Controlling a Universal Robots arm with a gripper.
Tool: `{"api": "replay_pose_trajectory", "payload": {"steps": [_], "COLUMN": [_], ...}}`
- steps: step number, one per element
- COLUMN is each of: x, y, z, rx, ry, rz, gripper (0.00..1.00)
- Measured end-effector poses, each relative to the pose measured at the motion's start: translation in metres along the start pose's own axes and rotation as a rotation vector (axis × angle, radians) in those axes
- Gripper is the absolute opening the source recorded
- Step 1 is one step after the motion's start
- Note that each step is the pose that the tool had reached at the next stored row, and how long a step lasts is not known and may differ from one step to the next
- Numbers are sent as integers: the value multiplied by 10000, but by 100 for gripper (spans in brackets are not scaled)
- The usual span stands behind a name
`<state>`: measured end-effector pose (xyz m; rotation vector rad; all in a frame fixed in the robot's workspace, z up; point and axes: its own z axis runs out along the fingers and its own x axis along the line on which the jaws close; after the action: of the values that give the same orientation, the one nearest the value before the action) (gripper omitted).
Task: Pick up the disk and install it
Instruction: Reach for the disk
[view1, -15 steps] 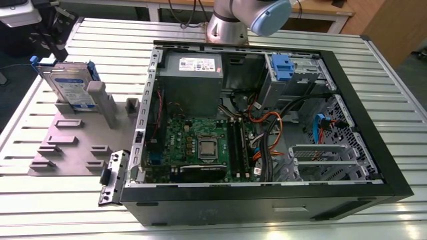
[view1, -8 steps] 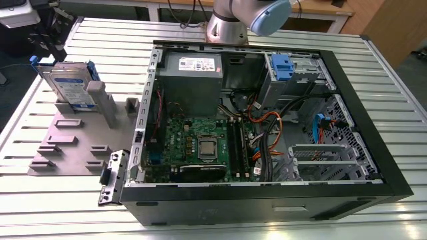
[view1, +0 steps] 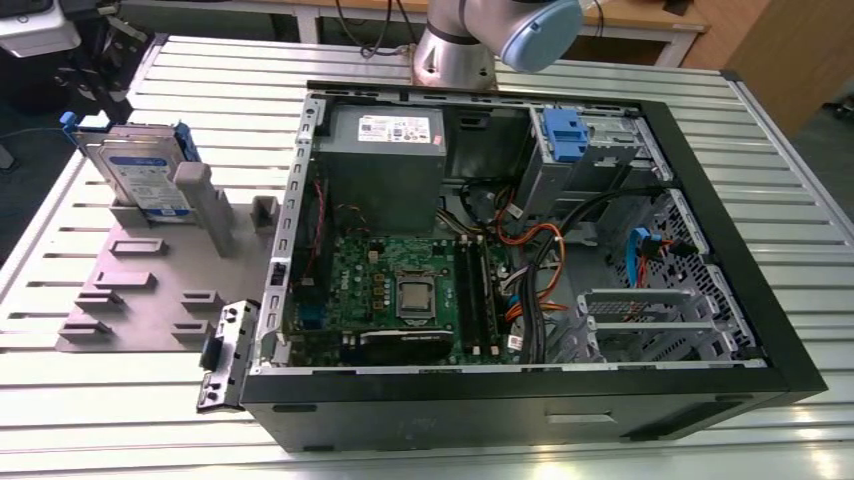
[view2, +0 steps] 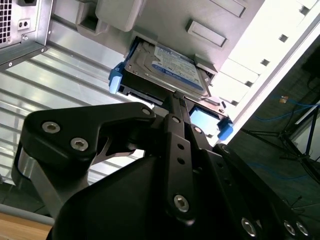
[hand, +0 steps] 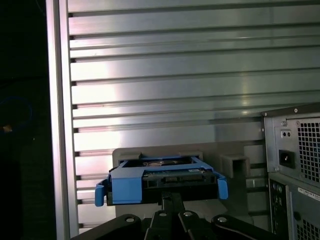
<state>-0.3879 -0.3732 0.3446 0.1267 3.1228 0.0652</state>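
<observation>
Second wrist view: jaws together, empty. We log the disk (view2: 165, 67) straight ahead of them, apart, blue edge facing, seated in the grey holder (view2: 165, 25) beside the computer case (view2: 20, 30).

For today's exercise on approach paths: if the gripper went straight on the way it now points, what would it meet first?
Most likely the disk: in both wrist views the gripper points at its blue edge, where it stands in the grey holder. How far off is unclear.
</observation>
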Motion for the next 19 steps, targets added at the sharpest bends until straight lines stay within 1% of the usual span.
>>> {"api": "replay_pose_trajectory", "payload": {"steps": [7,8,10,11,15,19], "x": [-1,-2,-1,-1,1,8], "y": [0,0,-1,-1,1,4], "z": [2,4,8,10,22,28], "rx": [3,19,73,77,76,75], "ry": [11,9,10,13,17,18], "rz": [-18,-55,-160,-210,-368,-396], "gripper": [11,11,11,11,11,11]}}
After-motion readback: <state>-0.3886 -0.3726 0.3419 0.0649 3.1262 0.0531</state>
